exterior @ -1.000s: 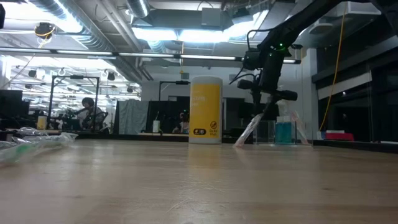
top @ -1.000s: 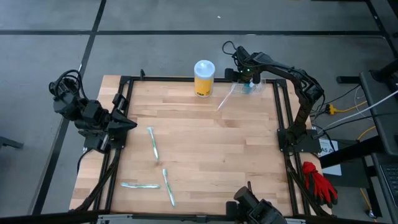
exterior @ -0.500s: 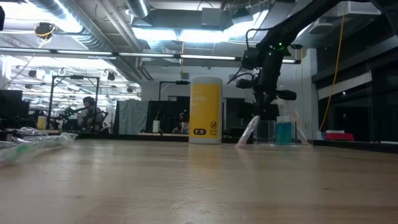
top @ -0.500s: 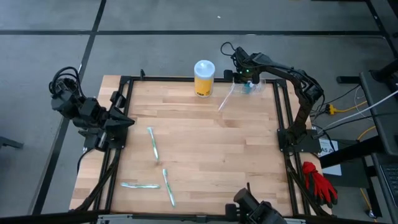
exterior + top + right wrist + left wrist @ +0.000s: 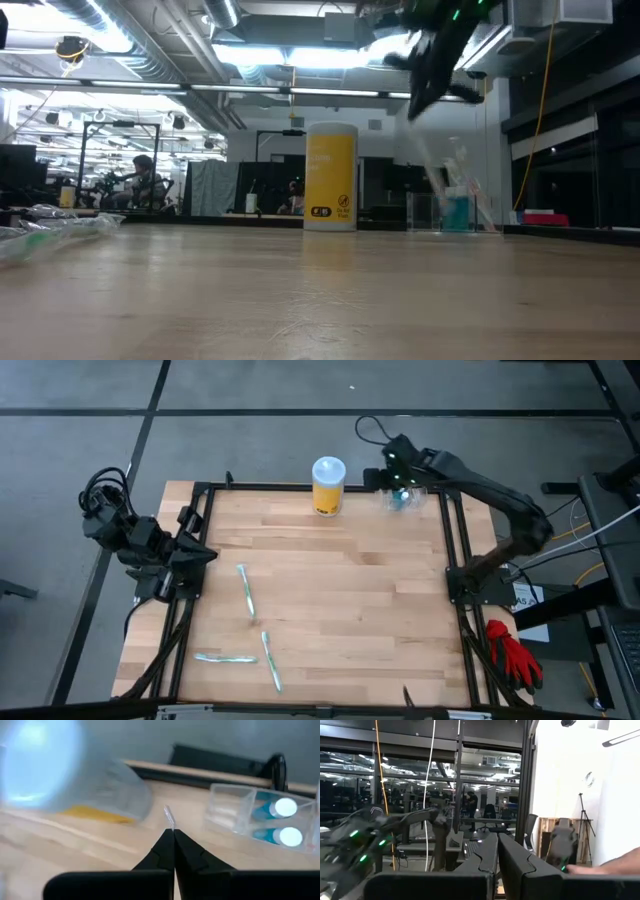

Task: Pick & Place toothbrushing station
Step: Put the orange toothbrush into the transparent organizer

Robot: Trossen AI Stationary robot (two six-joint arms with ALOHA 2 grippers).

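The toothbrushing station [image 5: 407, 499] is a low clear box at the table's far right; it [image 5: 248, 815] holds blue-and-white tubes. It also shows in the low view [image 5: 455, 211]. My right gripper [image 5: 173, 833] hangs high between the station and the yellow canister [image 5: 328, 485], shut on a thin pale wrapped toothbrush [image 5: 440, 165]. In the low view that gripper [image 5: 418, 100] is blurred. My left gripper [image 5: 205, 554] waits shut at the table's left edge. My right gripper pinches the wrapped toothbrush between its two fingertips; a thin clear end [image 5: 169, 816] sticks out just past them. The fingers slant down from above. The toothbrush hangs slanting below them as a blurred streak, its lower end [image 5: 456, 192] by the station; whether it touches there I cannot tell.
Three more wrapped toothbrushes lie on the left half of the table [image 5: 245, 590] [image 5: 271, 660] [image 5: 224, 657]. The canister [image 5: 330, 177] stands at the far edge beside the station. A black frame [image 5: 448, 530] rims the table. Bare wood lies in the middle and near right.
My right gripper has risen sharply above the station and tipped, taking the wrapped toothbrush with it. The toothbrush had leaned on the station with its low end on the table toward the canister; that end has swung up off the wood.
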